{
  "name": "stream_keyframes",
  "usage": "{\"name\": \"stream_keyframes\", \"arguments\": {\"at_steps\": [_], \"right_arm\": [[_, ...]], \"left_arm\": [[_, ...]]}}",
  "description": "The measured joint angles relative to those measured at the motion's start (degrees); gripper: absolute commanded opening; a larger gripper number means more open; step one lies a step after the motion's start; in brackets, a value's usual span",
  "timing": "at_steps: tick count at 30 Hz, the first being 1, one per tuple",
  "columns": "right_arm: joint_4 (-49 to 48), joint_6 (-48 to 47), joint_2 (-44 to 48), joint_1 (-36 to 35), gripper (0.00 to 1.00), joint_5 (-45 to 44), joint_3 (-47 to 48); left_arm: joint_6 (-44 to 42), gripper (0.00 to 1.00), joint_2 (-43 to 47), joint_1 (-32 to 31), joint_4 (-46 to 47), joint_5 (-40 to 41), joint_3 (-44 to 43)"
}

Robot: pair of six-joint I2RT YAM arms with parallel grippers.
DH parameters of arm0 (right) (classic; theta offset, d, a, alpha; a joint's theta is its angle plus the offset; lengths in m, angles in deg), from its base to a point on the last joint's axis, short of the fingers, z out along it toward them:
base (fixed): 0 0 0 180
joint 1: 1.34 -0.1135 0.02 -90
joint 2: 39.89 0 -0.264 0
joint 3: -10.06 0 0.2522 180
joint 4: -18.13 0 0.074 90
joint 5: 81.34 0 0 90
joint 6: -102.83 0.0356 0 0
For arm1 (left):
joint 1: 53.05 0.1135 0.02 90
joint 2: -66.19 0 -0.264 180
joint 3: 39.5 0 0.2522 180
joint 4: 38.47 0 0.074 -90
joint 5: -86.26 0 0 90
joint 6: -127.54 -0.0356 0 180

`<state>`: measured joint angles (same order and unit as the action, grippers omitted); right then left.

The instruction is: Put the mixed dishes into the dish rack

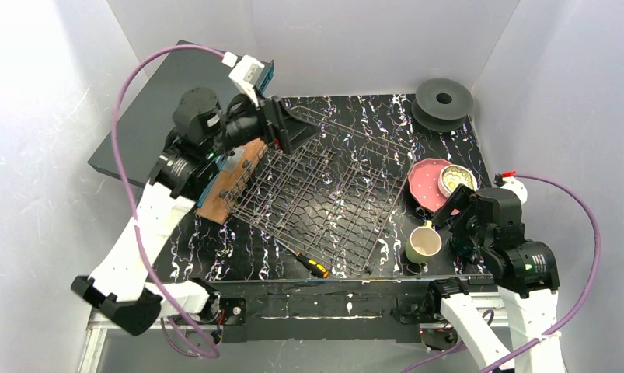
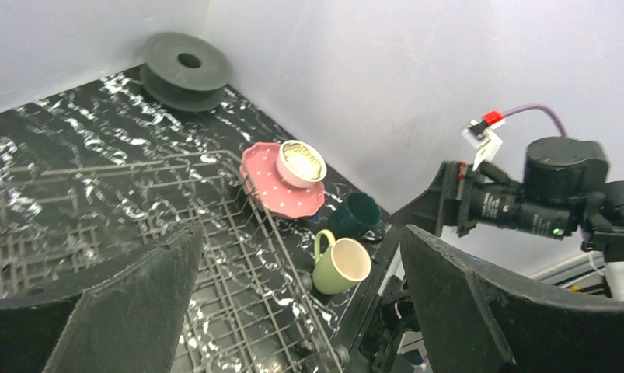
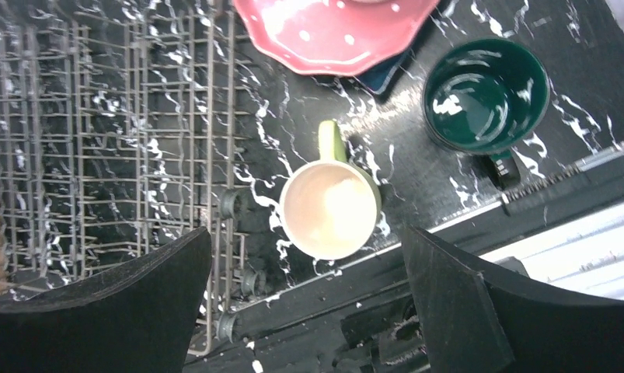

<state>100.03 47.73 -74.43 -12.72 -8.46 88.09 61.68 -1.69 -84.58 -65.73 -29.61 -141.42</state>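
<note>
The right gripper [image 3: 302, 237] is found spread wide and empty. The pale mug [image 3: 329, 208] is located directly below it, upright with its mouth up, and is framed between the two fingers. Its handle points away, toward the pink plate [image 3: 336, 31]. The dark green mug [image 3: 486, 95] stands apart to the right. The rack [image 3: 114, 132] lies to the left, its edge just beside the pale mug, and no dishes are seen in it. The left gripper [image 1: 297, 128], also spread and empty, is held over the rack's far left corner. The right arm is therefore judged nearer. A short leftward carry is judged unobstructed.
</note>
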Motion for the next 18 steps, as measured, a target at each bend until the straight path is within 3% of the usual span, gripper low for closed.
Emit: {"name": "stream_keyframes", "arguments": {"at_steps": [7,9,18], "right_arm": [[3.96,7.50,-1.81,0.17,1.00,-5.95,-3.06],[4.61,9.53,-2.23,0.63,0.95,-6.71,-4.76],[3.43,13.70,-4.37,3.89,0.85,-3.50,-14.49]], "left_arm": [[-3.21,0.98,-11.30,-4.70,0.63,-3.08,-5.66],[-5.25,0.98,-13.42,-7.30,-0.61,-2.97,-5.55],[-14.32,0.98,-15.21,-14.71,-1.90,-0.76,-0.04]]}}
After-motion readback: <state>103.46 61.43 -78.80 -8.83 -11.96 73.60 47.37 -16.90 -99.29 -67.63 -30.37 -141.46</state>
